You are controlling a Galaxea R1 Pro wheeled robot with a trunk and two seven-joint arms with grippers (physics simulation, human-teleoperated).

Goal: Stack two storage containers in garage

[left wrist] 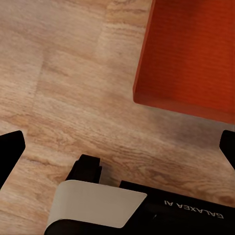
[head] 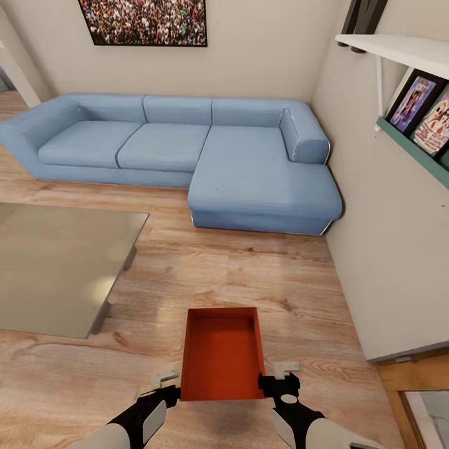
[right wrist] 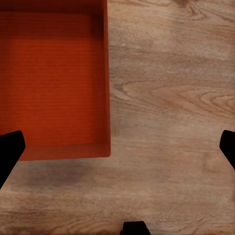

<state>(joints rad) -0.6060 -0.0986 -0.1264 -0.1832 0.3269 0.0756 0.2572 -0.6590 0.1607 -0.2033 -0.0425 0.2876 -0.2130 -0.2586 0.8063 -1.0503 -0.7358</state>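
Storage container [head: 222,354], red-orange and open-topped, lies flat on the light wood plank floor [head: 268,280] of the living room, straight ahead of the robot and between its two arms. Its inside is bare, with a finely ribbed bottom. The left tool [head: 166,379] sits just beside the container's near left corner, the right tool [head: 285,369] just beside its near right corner; neither one grips it. In both wrist views the dark fingertips [right wrist: 10,149] stand far apart at the picture edges, so both tools are spread wide, with the container [left wrist: 191,56] off to one side over the planks and its shadow falling on the boards along its near wall. Beyond it a blue sectional sofa [head: 187,149] fills the corner under a framed crowd picture [head: 146,22]. A glass-topped tabletop [head: 56,268] stands on the left. On the right wall a white shelf [head: 399,50] hangs above a teal ledge with framed prints [head: 424,115].
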